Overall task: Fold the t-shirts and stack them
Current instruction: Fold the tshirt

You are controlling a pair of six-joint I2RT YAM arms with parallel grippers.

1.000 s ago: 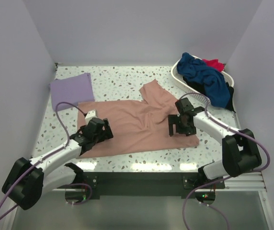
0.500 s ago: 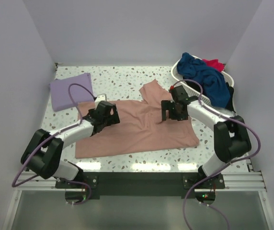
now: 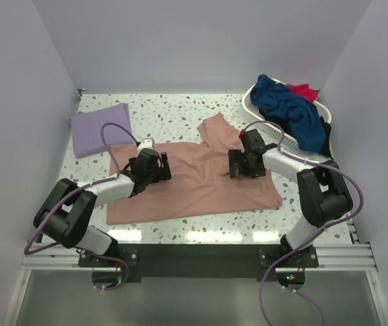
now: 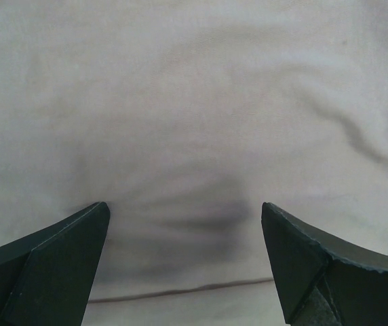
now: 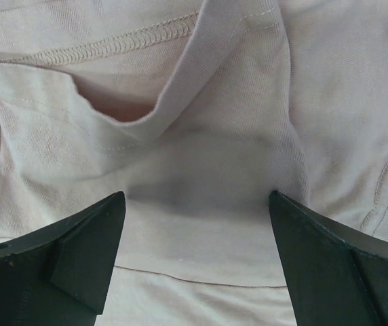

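Observation:
A dusty-pink t-shirt (image 3: 194,183) lies spread flat in the middle of the table, one sleeve pointing to the back. My left gripper (image 3: 159,167) is low over its left half, jaws wide open, only pink cloth (image 4: 187,122) between the fingertips. My right gripper (image 3: 243,163) is low over the right half near the collar (image 5: 146,81), also open with nothing held. A folded lavender t-shirt (image 3: 100,128) rests at the back left. Navy (image 3: 290,112), red (image 3: 304,90) and black (image 3: 324,132) t-shirts are heaped in the basket.
The white slatted laundry basket (image 3: 254,109) stands at the back right corner, close to the right arm. Purple cables loop from both arms. Walls close the table in on the left, back and right.
Both grippers have moved a little inward and toward the back, still over the shirt's left and right halves; both stayed open. The shirt has not moved.

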